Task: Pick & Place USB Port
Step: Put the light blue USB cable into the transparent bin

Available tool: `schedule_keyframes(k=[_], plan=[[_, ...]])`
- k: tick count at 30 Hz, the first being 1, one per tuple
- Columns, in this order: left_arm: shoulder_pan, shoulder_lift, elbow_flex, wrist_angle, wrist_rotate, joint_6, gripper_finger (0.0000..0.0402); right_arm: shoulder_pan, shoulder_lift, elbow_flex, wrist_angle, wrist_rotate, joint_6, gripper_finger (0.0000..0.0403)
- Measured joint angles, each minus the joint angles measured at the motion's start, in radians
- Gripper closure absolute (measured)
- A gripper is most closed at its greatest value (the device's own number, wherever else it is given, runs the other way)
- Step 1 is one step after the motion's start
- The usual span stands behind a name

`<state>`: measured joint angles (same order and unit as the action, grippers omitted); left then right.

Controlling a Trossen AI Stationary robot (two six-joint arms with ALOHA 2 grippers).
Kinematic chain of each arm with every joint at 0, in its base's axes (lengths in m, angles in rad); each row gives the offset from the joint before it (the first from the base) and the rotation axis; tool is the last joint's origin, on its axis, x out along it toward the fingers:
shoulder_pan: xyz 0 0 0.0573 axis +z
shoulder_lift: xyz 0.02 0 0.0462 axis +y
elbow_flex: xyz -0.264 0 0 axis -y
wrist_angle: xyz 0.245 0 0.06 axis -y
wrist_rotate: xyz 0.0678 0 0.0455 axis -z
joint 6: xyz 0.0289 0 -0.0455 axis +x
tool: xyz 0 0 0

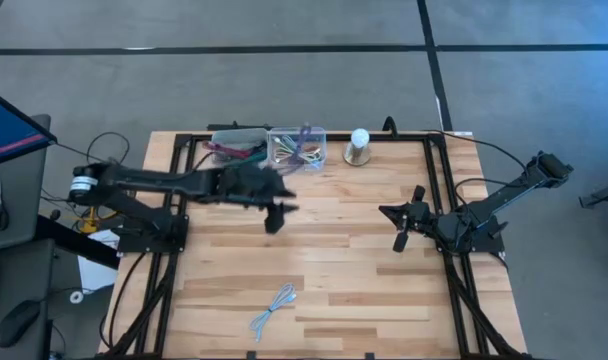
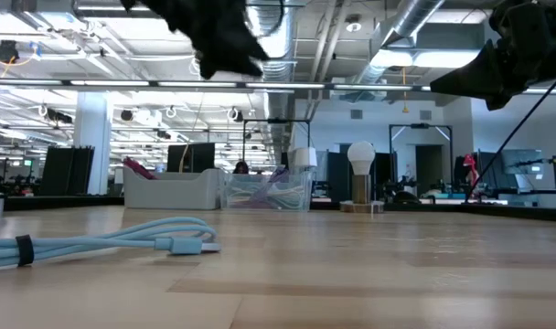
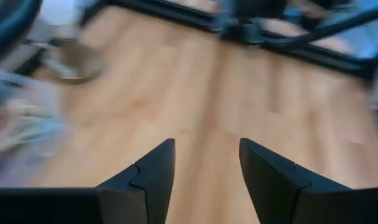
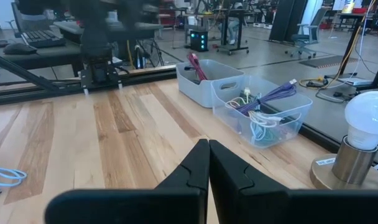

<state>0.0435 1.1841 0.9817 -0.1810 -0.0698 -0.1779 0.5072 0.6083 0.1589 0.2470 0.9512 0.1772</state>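
Note:
A light blue USB cable (image 1: 274,308), coiled and bound with a dark strap, lies flat on the wooden table near its near edge. It also shows in the low view as the cable (image 2: 104,242) and at the edge of the right wrist view (image 4: 2,177). My left gripper (image 1: 274,215) hangs open above the table's middle, well to the far side of the cable, with nothing between its fingers (image 3: 204,146). My right gripper (image 1: 396,228) waits shut (image 4: 209,144) over the table's right part.
Along the far edge stand a grey bin (image 1: 234,145) with red and green things in it, a clear bin (image 1: 297,147) of cables, and a light bulb on a round base (image 1: 359,147). Black frame rails (image 1: 174,250) run along the table's sides.

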Motion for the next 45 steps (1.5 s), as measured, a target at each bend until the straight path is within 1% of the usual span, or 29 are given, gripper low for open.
schedule_keyframes(k=[4,7,9,13,17,19,22,24,27,37,45], plan=[[-0.137,-0.018,0.000,-0.013,-0.002,-0.085,0.0223,0.000,0.000,0.000,0.000,0.000,0.000,0.0401],[-0.227,0.004,0.000,-0.014,-0.008,-0.200,0.0223,0.000,0.000,0.000,0.000,0.000,0.000,0.0401],[-0.284,0.032,0.000,-0.019,-0.011,-0.279,0.0223,0.000,0.000,0.000,0.002,-0.001,0.000,0.0401],[-0.391,0.111,0.000,-0.021,-0.009,-0.387,0.0223,0.000,0.000,0.000,0.015,-0.001,0.000,0.0401],[-0.452,0.204,0.000,-0.021,-0.007,-0.550,0.0223,0.000,0.000,0.000,0.024,-0.007,0.000,0.0401],[-0.468,0.242,0.000,-0.021,0.026,-0.645,0.0223,0.000,0.000,0.000,0.024,-0.008,0.000,0.0401],[-0.478,0.281,0.000,-0.020,0.132,-0.806,0.0223,0.000,0.000,0.000,0.024,-0.008,0.000,0.0401],[-0.485,0.305,0.000,-0.020,0.178,-0.887,0.0223,0.000,0.000,0.000,0.024,-0.008,0.000,0.0401],[-0.492,0.339,0.000,-0.020,0.189,-0.912,0.0223,0.000,0.000,0.000,0.024,-0.008,0.000,0.0401],[-0.490,0.435,0.000,-0.020,0.192,-0.905,0.0223,0.002,0.000,0.000,0.023,-0.008,0.000,0.0401],[-0.490,0.473,0.000,-0.007,0.199,-0.901,0.0223,0.002,0.000,0.000,0.023,-0.008,0.000,0.0401]])
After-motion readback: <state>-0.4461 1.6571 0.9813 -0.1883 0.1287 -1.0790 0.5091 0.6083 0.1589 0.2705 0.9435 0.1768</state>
